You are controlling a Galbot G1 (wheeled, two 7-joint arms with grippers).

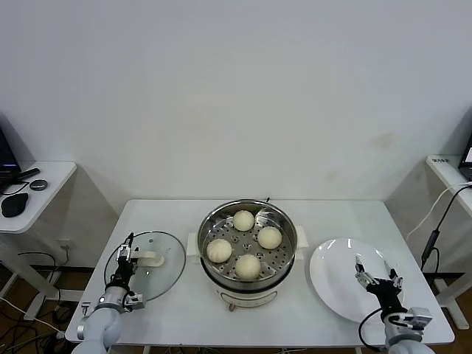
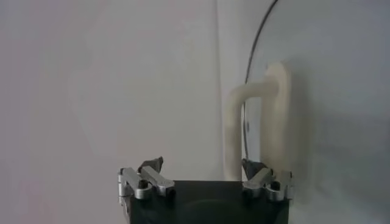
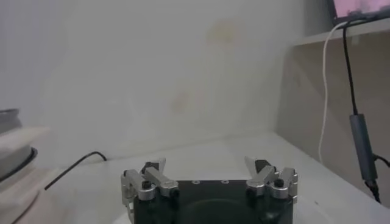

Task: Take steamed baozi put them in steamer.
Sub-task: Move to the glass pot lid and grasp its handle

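Four steamed baozi (image 1: 245, 243) lie on the perforated tray inside the stainless-steel steamer (image 1: 214, 276), which stands at the middle of the white desk (image 1: 177, 310). To the robot's left of the steamer lies a glass lid (image 1: 166, 276) with a white handle (image 1: 151, 259); to the right lies a white plate (image 1: 332, 284), bare. The left gripper (image 1: 127, 253) hangs over the lid beside the handle, jaws spread, holding nothing. The right gripper (image 1: 377, 276) hangs over the plate, jaws likewise spread and empty. The left wrist view shows the handle (image 2: 259, 122) arching up close to one fingertip (image 2: 251, 167) of the left gripper (image 2: 202, 165). The right wrist view shows the right gripper (image 3: 208, 165) and a black cable (image 3: 76, 165) lying on the desk behind the steamer.
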